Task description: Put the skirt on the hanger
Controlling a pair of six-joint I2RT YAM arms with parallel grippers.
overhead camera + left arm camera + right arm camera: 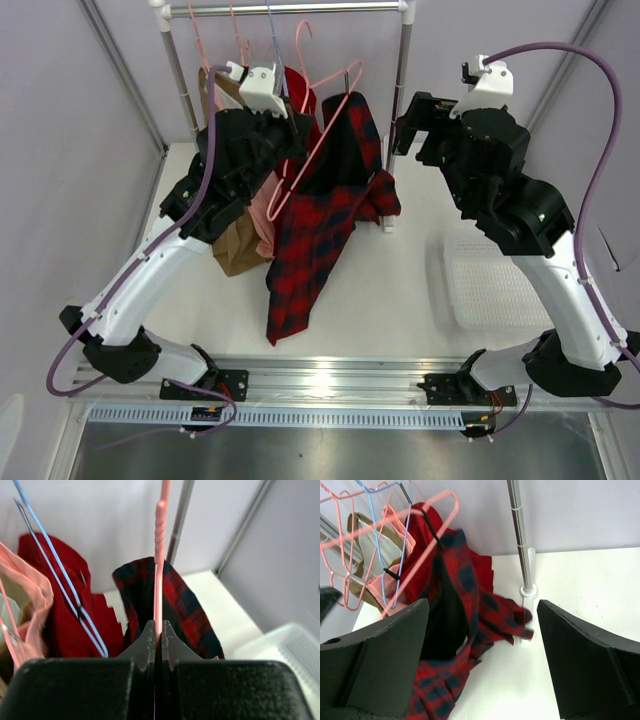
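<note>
The pale-pink hanger (322,138) is tilted in front of the rack, and my left gripper (298,128) is shut on its wire. In the left wrist view the jaws (160,630) pinch the pink wire (159,555). The red-and-black tartan skirt (325,225) is draped over the hanger's upper end, black lining showing, and its lower end trails down onto the table. My right gripper (408,122) stands open just right of the skirt, apart from it. Its wrist view shows wide jaws (484,602) holding nothing, with the skirt (455,580) and hanger (422,556) beyond.
A clothes rail (290,8) crosses the back, with its right post (518,535) close to the skirt. A blue hanger (55,575), a plain red pleated garment (65,620) and a tan garment (235,245) hang left. A white basket (490,285) lies right.
</note>
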